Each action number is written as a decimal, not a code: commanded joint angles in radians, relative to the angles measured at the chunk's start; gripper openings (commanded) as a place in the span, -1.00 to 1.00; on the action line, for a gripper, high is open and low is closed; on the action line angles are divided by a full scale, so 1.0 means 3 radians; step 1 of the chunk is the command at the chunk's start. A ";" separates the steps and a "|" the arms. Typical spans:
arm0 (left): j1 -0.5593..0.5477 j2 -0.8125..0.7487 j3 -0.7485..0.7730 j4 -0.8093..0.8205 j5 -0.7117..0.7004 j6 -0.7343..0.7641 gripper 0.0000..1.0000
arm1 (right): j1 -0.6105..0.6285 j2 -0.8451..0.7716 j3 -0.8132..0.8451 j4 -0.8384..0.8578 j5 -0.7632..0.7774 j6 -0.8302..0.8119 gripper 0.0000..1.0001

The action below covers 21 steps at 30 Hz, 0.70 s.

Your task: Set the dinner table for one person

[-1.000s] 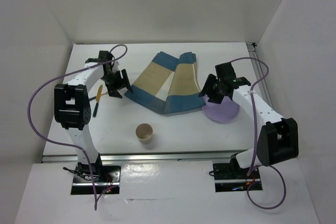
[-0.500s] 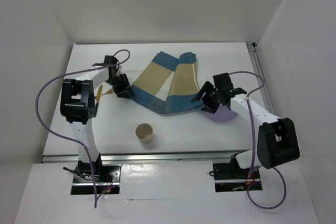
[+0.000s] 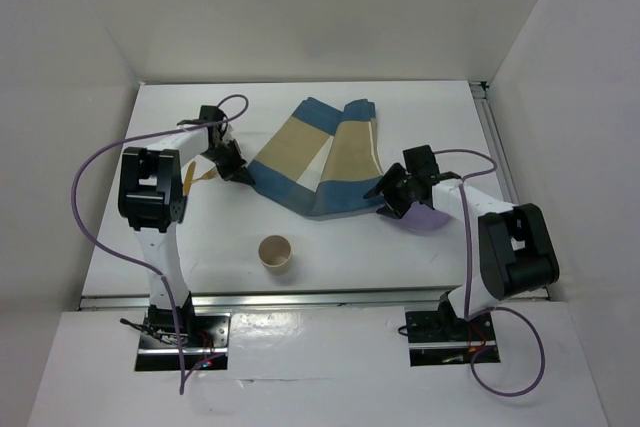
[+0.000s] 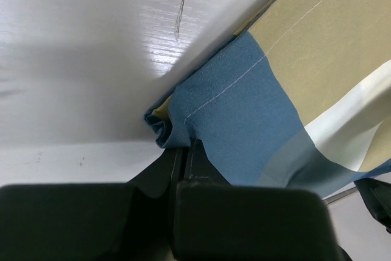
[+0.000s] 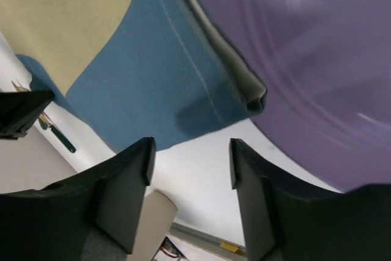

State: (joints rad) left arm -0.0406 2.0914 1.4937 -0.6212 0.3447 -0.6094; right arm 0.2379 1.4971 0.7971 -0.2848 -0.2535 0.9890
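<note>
Overhead: reaching low over the dinner table [image 3: 400, 107] with both arms, left gripper [image 3: 240, 173] at the striped placemat's [image 3: 320, 162] left corner, right gripper [image 3: 385, 199] at its right corner, beside a purple plate [image 3: 432, 217].

Left wrist: pinched tight on the bunched blue corner, tabletop just beneath.

Right wrist: spread wide and empty above cloth edge and bare table. Plate cut off by the frame, cloth corner lying over its rim.

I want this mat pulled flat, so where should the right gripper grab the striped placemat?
Take the blue corner of the striped placemat beside the purple plate. The hem is doubled over there into a thicker fold, so the open right gripper could come in low from the near side and pinch across it. The left gripper pinches the opposite corner.
</note>
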 commanded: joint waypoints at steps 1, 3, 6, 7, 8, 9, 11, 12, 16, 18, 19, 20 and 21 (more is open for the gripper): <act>0.0043 -0.0094 0.0185 -0.0066 0.0012 0.0052 -1.00 | 0.0015 0.0143 0.0063 0.0244 0.0062 0.0088 0.23; 0.0043 -0.0130 0.0297 -0.0158 0.0012 0.0104 -1.00 | 0.0015 0.0204 0.0063 0.0350 0.0093 0.0119 0.05; 0.0043 -0.0166 0.0374 -0.0194 -0.0019 0.0134 -1.00 | 0.0015 0.0332 0.0145 0.0382 0.0124 0.0119 -0.34; 0.0043 -0.0196 0.0405 -0.0230 -0.0019 0.0165 -1.00 | 0.0015 0.0333 0.0277 0.0331 0.0175 0.0084 -0.51; 0.0079 -0.0196 0.0491 -0.0281 0.0027 0.0165 -1.00 | 0.0015 0.0368 0.0379 0.0285 0.0175 0.0083 -0.84; 0.0115 -0.0232 0.0548 -0.0281 0.0027 0.0200 -1.00 | 0.0015 0.0368 0.0502 0.0239 0.0226 -0.0003 -0.97; 0.0150 -0.0232 0.0802 -0.0373 0.0129 0.0201 -1.00 | 0.0015 0.0409 0.0990 0.0096 0.0323 -0.0110 -1.00; 0.0151 -0.0232 0.0931 -0.0419 0.0160 0.0201 -1.00 | -0.0015 0.0445 0.1176 0.0055 0.0359 -0.0227 -1.00; 0.0268 -0.0232 0.1641 -0.0659 0.0267 0.0201 -1.00 | -0.0082 0.0578 0.2071 -0.0175 0.0359 -0.0463 -1.00; 0.0309 -0.0232 0.1943 -0.0690 0.0303 0.0201 -1.00 | -0.0082 0.0578 0.2358 -0.0262 0.0319 -0.0545 -1.00; 0.0360 -0.0278 0.2005 -0.0736 0.0339 0.0201 -1.00 | -0.0082 0.0532 0.2359 -0.0263 0.0318 -0.0546 -1.00; 0.0411 -0.0344 0.2046 -0.0736 0.0339 0.0201 -1.00 | -0.0082 0.0431 0.2359 -0.0263 0.0318 -0.0546 -1.00; 0.0442 -0.0385 0.2047 -0.0736 0.0390 0.0201 -1.00 | -0.0082 0.0364 0.2283 -0.0227 0.0318 -0.0546 -1.00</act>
State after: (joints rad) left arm 0.0589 2.0583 2.0624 -0.7898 0.4122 -0.5739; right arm 0.2214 1.6566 1.4887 -0.3038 -0.1745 0.8654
